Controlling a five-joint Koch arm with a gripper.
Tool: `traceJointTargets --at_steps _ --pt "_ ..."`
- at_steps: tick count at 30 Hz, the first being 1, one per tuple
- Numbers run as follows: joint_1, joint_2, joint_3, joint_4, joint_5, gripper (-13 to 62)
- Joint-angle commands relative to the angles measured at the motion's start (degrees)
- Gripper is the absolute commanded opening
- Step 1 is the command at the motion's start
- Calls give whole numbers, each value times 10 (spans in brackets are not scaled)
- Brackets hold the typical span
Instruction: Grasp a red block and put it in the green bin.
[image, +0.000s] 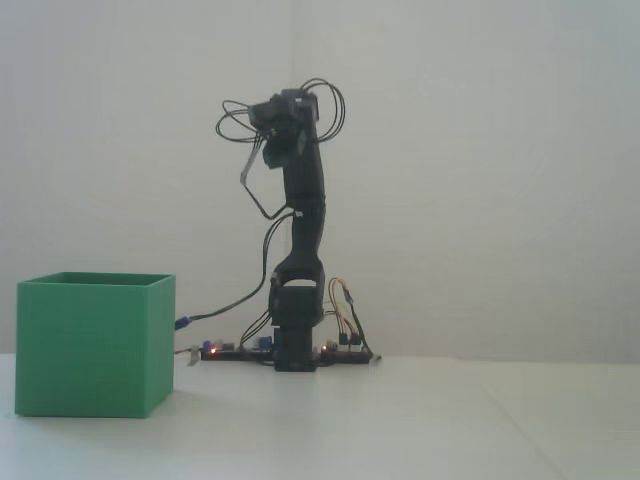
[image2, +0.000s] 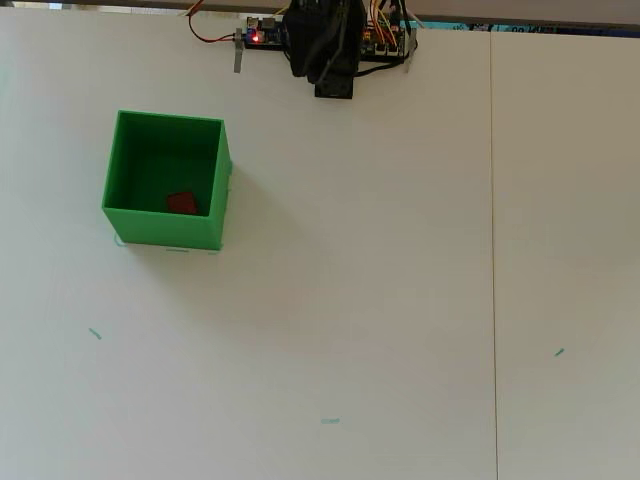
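**Now the red block lies inside the green bin, arm folded over its base**

Here we see the small matte red rectangular block (image2: 181, 202) resting on the floor of the large green cube-shaped plastic bin (image2: 213, 175), close to the wall that faces the bottom of the overhead view. In the fixed view the bin (image: 95, 345) stands on the white surface (image2: 380, 300) at the left, and its walls hide the block from that side.

The black arm (image: 298, 260) rises nearly upright from its base at the far edge of the surface, well apart from the bin. Its end effector (image: 268, 125) is tucked at the top, bent toward the left of the fixed view, with loops of cable around it. From overhead the end effector (image2: 312, 45) shows only as a dark mass over the base, so we cannot tell whether its jaws are parted or closed.

A circuit board with a red light (image2: 256, 35) sits beside the base. A few small green marks (image2: 329, 421) dot the surface.
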Motion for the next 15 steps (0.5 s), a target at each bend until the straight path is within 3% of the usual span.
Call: traceJointTargets --at_steps 1,6,15 --pt "-11 47 42 -68 -1 349" --pt "-13 60 250 -218 -1 349" --pt "-13 61 439 -387 47 352"
